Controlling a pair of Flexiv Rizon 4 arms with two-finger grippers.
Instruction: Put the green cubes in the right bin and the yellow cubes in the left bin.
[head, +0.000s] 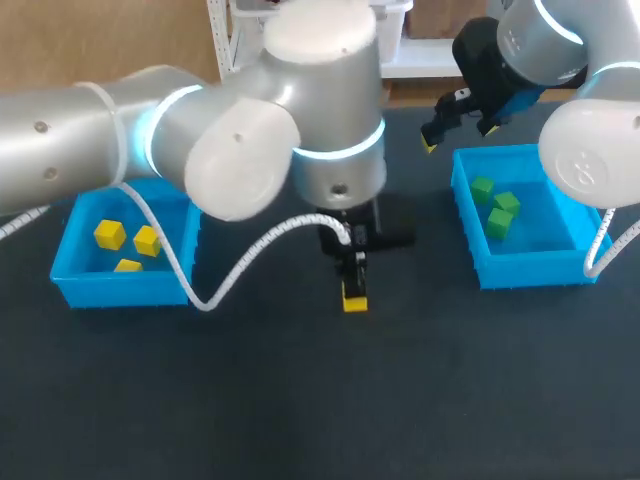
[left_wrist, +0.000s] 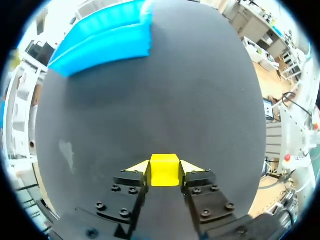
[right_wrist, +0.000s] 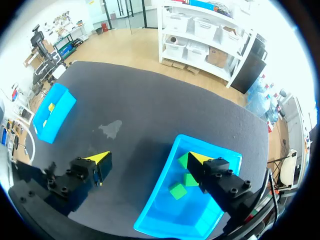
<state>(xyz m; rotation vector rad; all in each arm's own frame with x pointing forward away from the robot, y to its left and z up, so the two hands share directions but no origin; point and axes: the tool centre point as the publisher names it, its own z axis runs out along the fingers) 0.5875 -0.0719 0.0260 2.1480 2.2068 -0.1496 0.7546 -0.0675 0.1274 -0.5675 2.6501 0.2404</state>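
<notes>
Left end effector (left_wrist: 165, 168) was clamped on yellow cube (left_wrist: 164, 173) mid-worktop (head: 300, 400) | right end effector (right_wrist: 150, 160) hung with fingers apart over right bin's (head: 530, 272) edge

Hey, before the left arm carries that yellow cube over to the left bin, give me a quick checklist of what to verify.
1. Left end effector shut on the small yellow cube: ok, both fingers press its sides.
2. Cube lifted off the dark table: cannot tell.
3. Room in the blue plastic left bin: ok, three yellow cubes, bare floor beside them.
4. Right end effector out of the way: ok, open, by the blue right bin.
5. Right bin sorted: ok, only green cubes.
</notes>
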